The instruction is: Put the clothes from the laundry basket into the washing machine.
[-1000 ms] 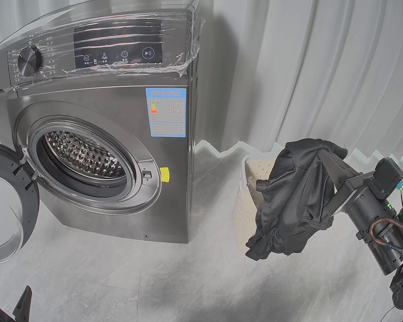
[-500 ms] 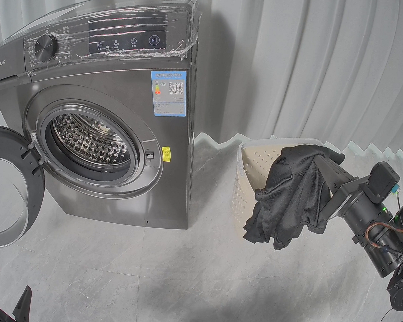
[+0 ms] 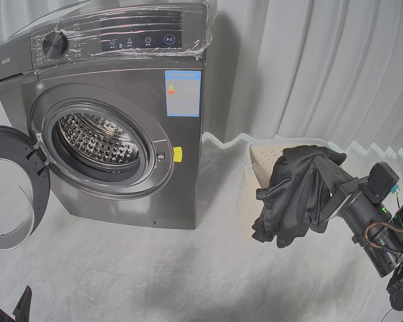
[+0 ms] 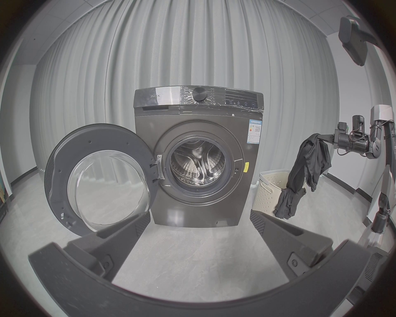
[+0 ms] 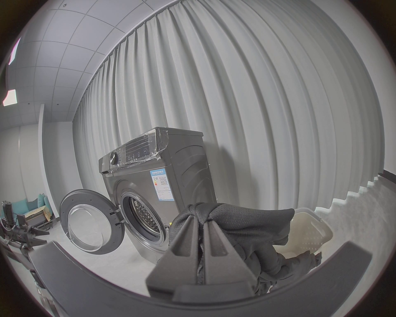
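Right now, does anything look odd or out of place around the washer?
Only the clear plastic wrap crinkled over the control panel of the washing machine, its edge hanging ragged at the corner. Nothing is spilled; the black garment hangs from the right claw by the laundry basket.

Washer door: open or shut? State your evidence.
Open. The door stands swung aside from the washer, leaving the perforated drum exposed.
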Motion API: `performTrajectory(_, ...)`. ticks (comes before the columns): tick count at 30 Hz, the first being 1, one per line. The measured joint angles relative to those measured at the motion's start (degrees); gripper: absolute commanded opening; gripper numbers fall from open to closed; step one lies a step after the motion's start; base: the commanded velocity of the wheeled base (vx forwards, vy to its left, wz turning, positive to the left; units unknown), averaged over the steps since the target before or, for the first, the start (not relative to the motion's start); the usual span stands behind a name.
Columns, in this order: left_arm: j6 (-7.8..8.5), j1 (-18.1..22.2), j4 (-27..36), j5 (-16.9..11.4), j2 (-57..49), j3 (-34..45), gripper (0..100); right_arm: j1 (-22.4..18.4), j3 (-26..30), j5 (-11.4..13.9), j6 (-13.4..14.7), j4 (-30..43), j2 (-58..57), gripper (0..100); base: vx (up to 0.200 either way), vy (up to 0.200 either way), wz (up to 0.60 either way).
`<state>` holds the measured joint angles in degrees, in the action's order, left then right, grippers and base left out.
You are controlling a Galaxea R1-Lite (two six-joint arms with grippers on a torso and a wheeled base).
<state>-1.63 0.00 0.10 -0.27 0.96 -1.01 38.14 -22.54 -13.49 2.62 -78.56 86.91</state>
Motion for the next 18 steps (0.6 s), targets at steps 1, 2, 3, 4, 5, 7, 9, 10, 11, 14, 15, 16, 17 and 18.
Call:
performTrajectory(1,0.00,0.0,0.0,0.0,0.0,0.0,100,0.0,0.0,0.0,0.0,0.0,0.0,0,0.000,0.200,0.00)
performTrajectory(2,0.00,0.0,0.0,0.0,0.0,0.0,100,0.0,0.0,0.0,0.0,0.0,0.0,0,0.000,0.200,0.00)
performTrajectory(3,0.00,0.0,0.0,0.0,0.0,0.0,100,0.0,0.0,0.0,0.0,0.0,0.0,0,0.000,0.200,0.00)
performTrajectory(4,-0.02,0.0,0.0,0.0,0.0,0.0,100,0.0,0.0,0.0,0.0,0.0,0.0,0,0.000,0.200,0.00)
performTrajectory(5,-0.02,0.0,0.0,0.0,0.0,0.0,100,0.0,0.0,0.0,0.0,0.0,0.0,0,0.000,0.200,0.00)
performTrajectory(7,-0.02,0.0,0.0,0.0,0.0,0.0,100,0.0,0.0,0.0,0.0,0.0,0.0,0,0.000,0.200,0.00)
performTrajectory(9,-0.02,0.0,0.0,0.0,0.0,0.0,100,0.0,0.2,0.0,0.0,0.1,0.0,0,0.000,0.200,0.00)
performTrajectory(10,0.00,0.0,0.0,0.0,0.0,0.0,100,0.0,0.2,0.0,0.0,0.1,0.0,0,0.000,0.200,0.00)
performTrajectory(11,0.00,0.0,0.0,0.0,0.0,0.0,100,0.0,0.4,0.0,0.0,0.1,0.0,0,0.000,0.200,0.00)
performTrajectory(14,0.00,0.0,0.0,0.0,0.0,0.0,100,0.1,0.5,0.3,0.0,0.0,0.0,0,0.000,0.200,0.00)
performTrajectory(15,0.00,0.0,0.0,0.0,0.0,0.0,100,0.1,0.5,0.3,0.0,0.1,0.0,0,0.000,0.200,0.00)
performTrajectory(16,-0.02,0.0,0.0,0.0,0.0,0.0,100,0.2,0.5,0.3,0.0,0.0,0.0,0,0.000,0.200,0.00)
performTrajectory(17,0.00,0.0,0.0,0.0,0.0,0.0,100,0.3,0.5,0.3,0.0,0.0,0.0,0,0.000,0.200,0.00)
performTrajectory(18,0.00,0.0,0.0,0.0,0.0,0.0,100,0.5,0.5,0.3,0.0,0.0,0.0,0,0.000,0.000,0.00)
